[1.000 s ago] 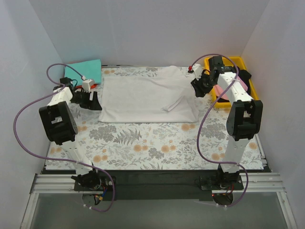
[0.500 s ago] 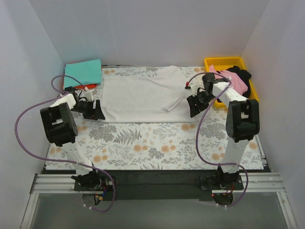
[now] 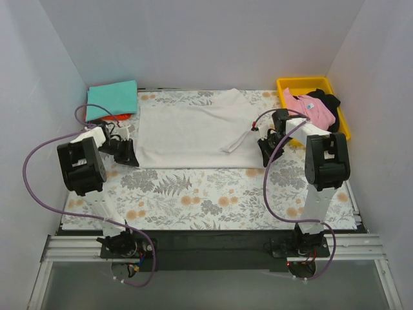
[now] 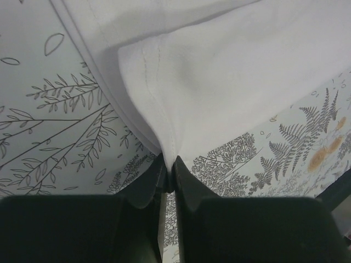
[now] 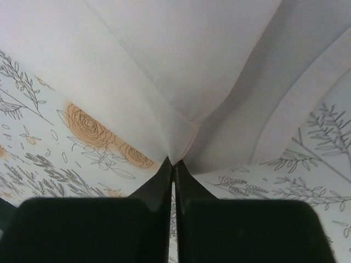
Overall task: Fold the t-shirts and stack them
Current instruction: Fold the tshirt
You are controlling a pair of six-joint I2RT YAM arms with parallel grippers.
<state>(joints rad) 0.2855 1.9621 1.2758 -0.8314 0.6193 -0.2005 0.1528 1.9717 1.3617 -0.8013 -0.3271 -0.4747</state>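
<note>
**White t-shirt** [image 3: 193, 129] spread flat by the far edge of the counter [image 3: 206, 197]; left gripper [image 4: 167, 164] and right gripper [image 5: 173, 164] each have their jaws pinched together on one near corner, so its fold appears unfinished. Teal t-shirt [image 3: 113, 98], folded over an orange one [image 3: 125, 115], forms the likely stack at the far left corner. Pink t-shirt [image 3: 308, 110] and black t-shirt [image 3: 328, 100] lie crumpled in the yellow bin [image 3: 303, 82] at the far right corner, judged not yet folded.

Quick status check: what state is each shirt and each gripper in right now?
white t-shirt: spread on the table cloth, near corners pinched.
left gripper: shut on one corner.
right gripper: shut on the other corner.
teal t-shirt: folded.
pink t-shirt: crumpled in the yellow bin.
black t-shirt: crumpled in the bin.
</note>
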